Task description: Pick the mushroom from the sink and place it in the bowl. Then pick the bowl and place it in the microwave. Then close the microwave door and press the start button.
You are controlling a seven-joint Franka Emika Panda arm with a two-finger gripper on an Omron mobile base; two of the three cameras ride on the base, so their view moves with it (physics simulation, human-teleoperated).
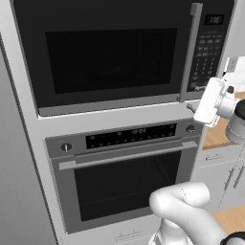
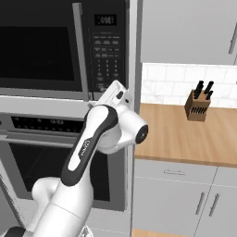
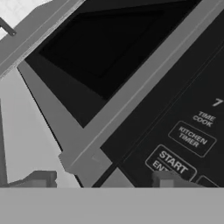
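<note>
The microwave door is seen shut, its handle standing just left of the keypad, so the last step, pressing start, is judged to be in hand. The pincer is held low against the keypad's bottom corner; its fingertips are seen at the bottom edge of the hand view, and they are spread wide apart. A miss is the main risk: the START button lies just above the right-hand tip, with other keys crowded beside it, so a slightly skewed push could land on a neighbouring key or on the handle. The lettering is given by the hand view alone; in the base views the hand is seen from outside, below the keypad. To the right of the microwave, a wooden surface with a knife block is shown in the right base view.
</note>
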